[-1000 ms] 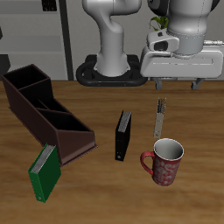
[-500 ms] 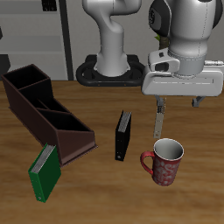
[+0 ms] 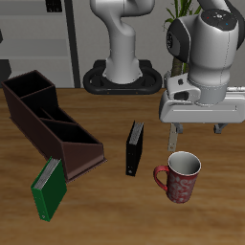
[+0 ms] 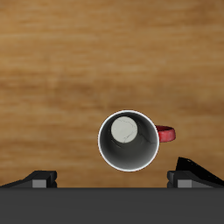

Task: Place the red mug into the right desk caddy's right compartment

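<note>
The red mug (image 3: 180, 178) stands upright on the table near the front edge, handle toward the black book. In the wrist view the mug (image 4: 129, 131) shows from straight above, white inside, with its red handle (image 4: 166, 135) at one side. My gripper (image 3: 196, 132) is open and empty. It hangs above the mug and slightly behind it, with fingers (image 4: 188, 169) spread wider than the mug. The right desk caddy (image 3: 57, 124) is a long dark brown box lying diagonally at the far side of the table from the mug. Its right compartment (image 3: 27, 93) is the tall-walled back end, open and empty.
A black book (image 3: 135, 146) stands upright between the mug and the caddy. A green book (image 3: 50, 187) stands upright near the caddy's low front end. The robot's base (image 3: 120, 77) stands at the table's back.
My gripper has come down and forward toward the red mug, staying open. The mug, the books and the caddy have not moved.
</note>
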Controlling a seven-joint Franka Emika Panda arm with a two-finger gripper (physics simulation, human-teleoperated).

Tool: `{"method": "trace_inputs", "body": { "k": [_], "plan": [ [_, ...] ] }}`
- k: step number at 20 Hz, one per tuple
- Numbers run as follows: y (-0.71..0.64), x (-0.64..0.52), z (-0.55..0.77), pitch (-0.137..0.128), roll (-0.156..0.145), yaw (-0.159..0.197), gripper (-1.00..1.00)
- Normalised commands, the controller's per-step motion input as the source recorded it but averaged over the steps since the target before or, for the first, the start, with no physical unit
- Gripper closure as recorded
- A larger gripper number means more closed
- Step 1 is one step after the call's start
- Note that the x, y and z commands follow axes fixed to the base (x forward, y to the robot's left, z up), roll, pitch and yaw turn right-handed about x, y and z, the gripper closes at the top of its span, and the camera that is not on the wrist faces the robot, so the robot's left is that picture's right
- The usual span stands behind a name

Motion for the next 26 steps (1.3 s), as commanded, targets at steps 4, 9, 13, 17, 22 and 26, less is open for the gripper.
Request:
{"method": "trace_inputs", "body": {
  "k": [4, 9, 13, 17, 22, 26],
  "plan": [
    [0.08, 0.07, -0.3, 0.004, 0.009, -0.005, -1.0],
    [0.14, -0.01, -0.26, -0.017, 0.045, 0.008, -1.0],
    [0.08, 0.06, -0.4, 0.023, 0.005, -0.019, -1.0],
    [0.09, 0.1, -0.42, 0.016, 0.018, 0.021, -1.0],
    [0.0, 0.08, -0.31, 0.03, 0.0, -0.002, -1.0],
    [-0.05, 0.1, -0.28, 0.041, -0.014, -0.024, -1.0]
  ]
}}
